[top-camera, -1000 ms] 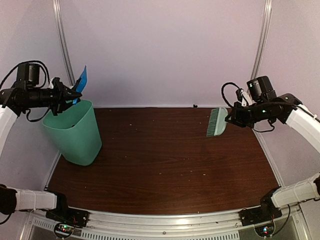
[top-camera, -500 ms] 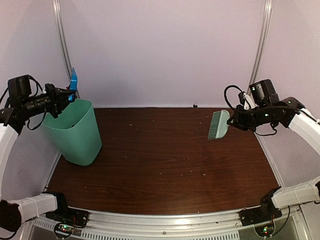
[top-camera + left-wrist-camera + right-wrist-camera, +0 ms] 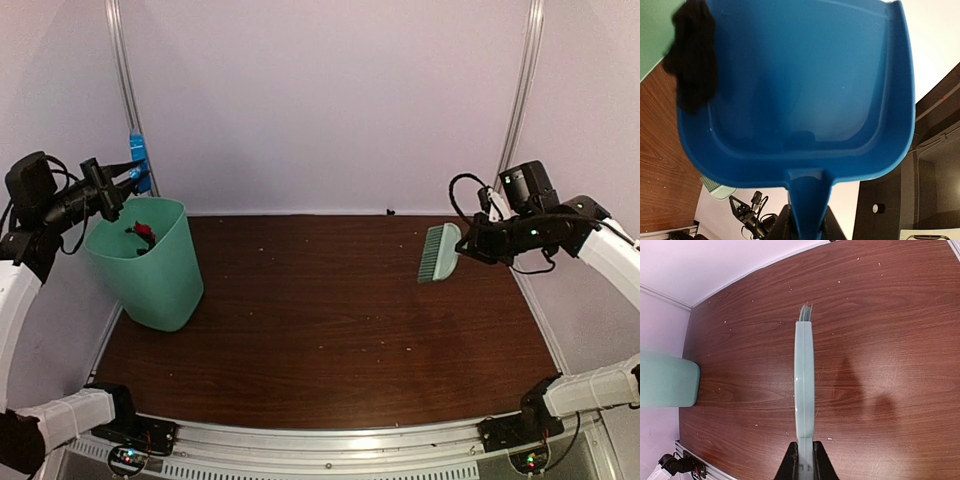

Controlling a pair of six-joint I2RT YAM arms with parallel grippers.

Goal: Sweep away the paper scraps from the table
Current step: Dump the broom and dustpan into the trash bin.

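My left gripper (image 3: 126, 180) is shut on the handle of the blue dustpan (image 3: 138, 158), held tipped up on edge over the mint-green bin (image 3: 150, 270). Red and dark paper scraps (image 3: 143, 232) show inside the bin's mouth. In the left wrist view the dustpan (image 3: 805, 85) fills the frame, its handle between the jaws of my left gripper (image 3: 807, 222), and a black scrap (image 3: 692, 60) is falling off its left side. My right gripper (image 3: 468, 243) is shut on the pale green hand brush (image 3: 438, 252), held above the table (image 3: 330, 320) at the right. The brush (image 3: 804, 370) appears edge-on.
Tiny pale crumbs (image 3: 756, 425) dot the wood-grain table (image 3: 890, 315). The bin (image 3: 665, 380) stands at the table's left edge by the wall. A silver frame rail (image 3: 330, 440) runs along the near edge, with both arm bases on it.
The left arm has swung left and tipped the dustpan steeper over the bin; red and dark scraps now show in the bin's mouth. The brush has shifted only slightly.
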